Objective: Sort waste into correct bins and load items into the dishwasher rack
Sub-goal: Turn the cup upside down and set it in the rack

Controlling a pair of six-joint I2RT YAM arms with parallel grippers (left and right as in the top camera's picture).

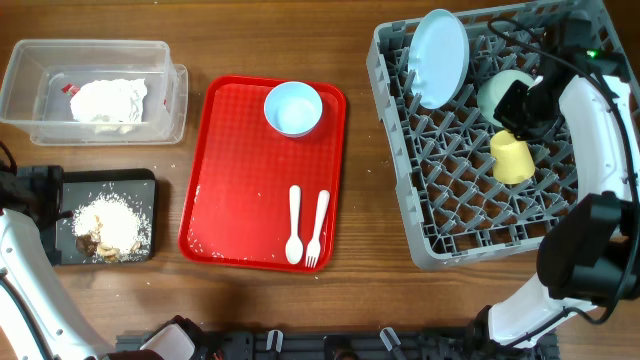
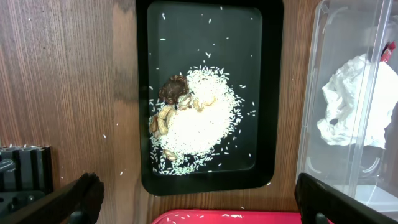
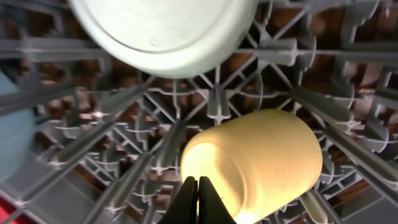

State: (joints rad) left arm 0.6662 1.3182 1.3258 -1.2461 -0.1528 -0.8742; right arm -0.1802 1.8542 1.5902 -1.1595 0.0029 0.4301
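Observation:
The grey dishwasher rack point(image 1: 440, 215) holds a pale blue plate point(image 1: 440, 55) on edge, a mint green bowl point(image 1: 496, 92) and a yellow cup point(image 1: 512, 158). My right gripper point(image 1: 517, 115) hovers over the rack; in the right wrist view its fingers point(image 3: 198, 200) are shut and empty just in front of the cup point(image 3: 261, 162), with the bowl point(image 3: 165, 31) beyond. The pale blue bowl point(image 1: 293, 108), white spoon point(image 1: 294, 225) and fork point(image 1: 317, 228) lie on the red tray. My left gripper point(image 1: 48, 192) point(image 2: 199, 208) is open and empty over the black tray point(image 2: 144, 93) of food scraps point(image 2: 177, 106).
The clear box point(image 1: 30, 125) at the back left holds the crumpled napkin point(image 1: 108, 100) and the red-and-white wrapper point(image 1: 68, 88); both show in the left wrist view point(image 2: 351, 106). The red serving tray point(image 1: 225, 180) sits between the bins and the rack. Rice grains lie scattered round the black tray.

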